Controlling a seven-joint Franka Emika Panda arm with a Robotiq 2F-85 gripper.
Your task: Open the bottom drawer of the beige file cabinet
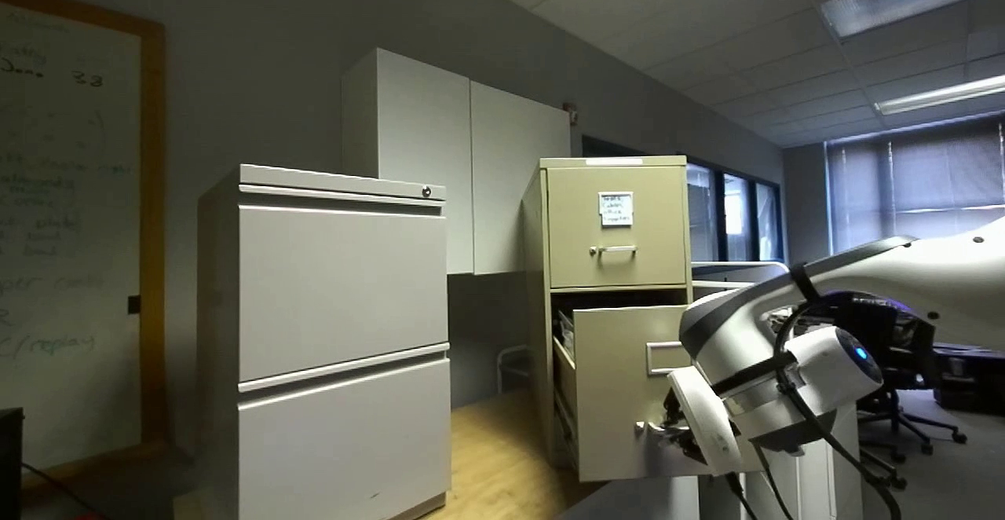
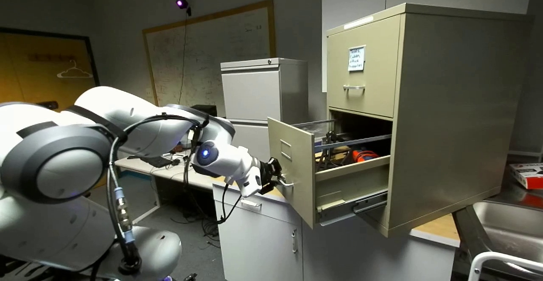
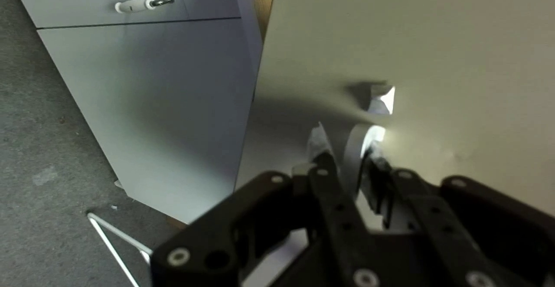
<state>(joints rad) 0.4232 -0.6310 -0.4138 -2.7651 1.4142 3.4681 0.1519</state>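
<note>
jaws: the gripper (image 3: 348,151) has its fingers (image 3: 319,145) only a narrow gap apart, with the handle (image 2: 287,184) lying between them; whether they press on it, i cannot tell.
bottom drawer (image 2: 302,175): stands well out of its housing, its front panel directly ahead of the jaws.
label frame (image 1: 649,359): on that same panel, above the jaws.
drawer contents: on the far side of the panel from the jaws, an orange-red item (image 2: 364,155) among dark objects (image 2: 328,145) too cluttered to name.
beige file cabinet (image 2: 449,115): upright, beyond the jaws, behind the drawer front.
upper drawer (image 2: 379,73): closed, higher than the jaws, white paper (image 2: 356,58) on its face.
arm (image 2: 148,122): white, behind the jaws, a dark cable (image 2: 112,175) running along it.
pale grey cabinet (image 1: 345,292): in both exterior views, well apart from the jaws, off to one side.
white base cupboard (image 2: 258,238): lower than the jaws.
</note>
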